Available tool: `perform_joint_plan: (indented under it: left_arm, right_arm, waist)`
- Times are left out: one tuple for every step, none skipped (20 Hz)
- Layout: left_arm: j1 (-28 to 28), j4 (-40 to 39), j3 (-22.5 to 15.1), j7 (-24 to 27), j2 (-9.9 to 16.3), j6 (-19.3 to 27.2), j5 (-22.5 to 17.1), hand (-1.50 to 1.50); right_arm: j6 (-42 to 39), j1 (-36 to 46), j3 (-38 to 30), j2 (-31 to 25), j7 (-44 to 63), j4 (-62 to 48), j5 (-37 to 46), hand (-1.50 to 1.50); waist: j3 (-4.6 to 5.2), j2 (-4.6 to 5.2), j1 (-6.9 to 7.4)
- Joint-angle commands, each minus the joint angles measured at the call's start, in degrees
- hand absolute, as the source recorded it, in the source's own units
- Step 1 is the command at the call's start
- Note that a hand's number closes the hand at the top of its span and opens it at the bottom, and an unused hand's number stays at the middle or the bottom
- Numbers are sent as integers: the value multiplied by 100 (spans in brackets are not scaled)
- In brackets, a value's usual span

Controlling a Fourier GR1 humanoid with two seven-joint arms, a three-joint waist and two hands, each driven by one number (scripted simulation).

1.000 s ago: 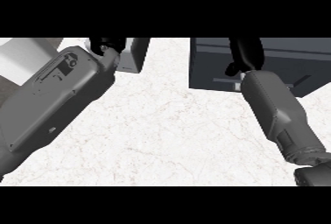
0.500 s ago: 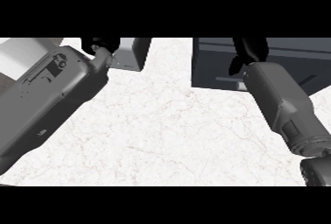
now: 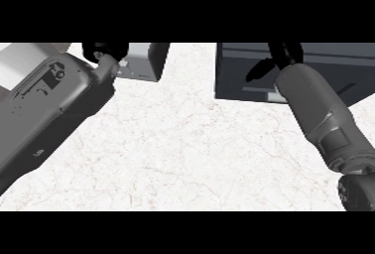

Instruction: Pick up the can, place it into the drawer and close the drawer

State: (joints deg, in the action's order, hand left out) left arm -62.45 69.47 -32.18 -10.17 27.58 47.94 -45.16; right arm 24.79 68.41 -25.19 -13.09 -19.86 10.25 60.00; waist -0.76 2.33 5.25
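Right hand (image 3: 282,53), fingers' state unclear, has risen further over the dark drawer (image 3: 242,69).

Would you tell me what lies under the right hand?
Under the right hand lies the dark drawer unit. The can shows nowhere; the hand and right forearm cover part of the unit.

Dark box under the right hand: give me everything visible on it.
The dark box sits at the counter's far right, cut off by the view's top edge. Dark grey, flat-faced, with a lighter strip along its lower front. The right hand and its forearm overlap it; contact can't be confirmed. No can shows.
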Motion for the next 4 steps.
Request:
perform_joint_plan:
  left_arm:
    - [118, 14, -2, -34, -4, 77, 42, -150]
    - [144, 108, 13, -15, 18, -15, 23, -150]
    - [171, 224, -46, -56, -79, 108, 42, -150]
    - [80, 116, -62, -103, -64, 193, 119, -150]
  right_arm:
    - [-275, 316, -790, 273, -307, 170, -902, -150]
    - [-378, 367, -875, 130, -384, 180, -977, -150]
    - [-388, 421, -877, 136, -289, 139, -965, -150]
    - [-438, 393, -918, 203, -399, 124, -1020, -150]
  waist:
    - [45, -54, 25]
    - [46, -21, 101]
    - [51, -38, 129]
    - [51, -56, 20]
